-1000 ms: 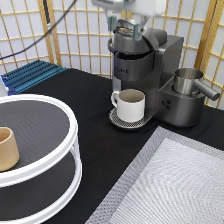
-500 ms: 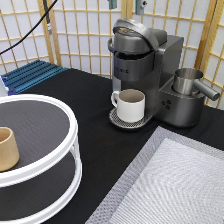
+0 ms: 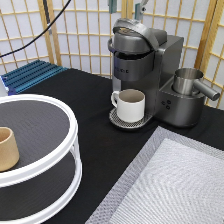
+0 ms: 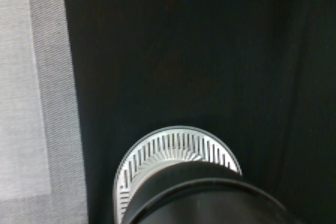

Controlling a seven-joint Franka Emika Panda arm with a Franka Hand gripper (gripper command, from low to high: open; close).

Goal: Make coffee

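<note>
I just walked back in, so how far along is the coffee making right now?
Not done yet: the white mug sits on the drip tray under the coffee machine, whose lid is still raised. In hand: nothing visible; the gripper is open near the machine. No pod shows.

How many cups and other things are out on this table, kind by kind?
Coffee machine: 1
White mug with handle: 1
Tan handleless cup: 1
Metal jug: 1
White two-tier stand: 1
Grey mat: 1
Blue rack: 1
Total: 7
</note>
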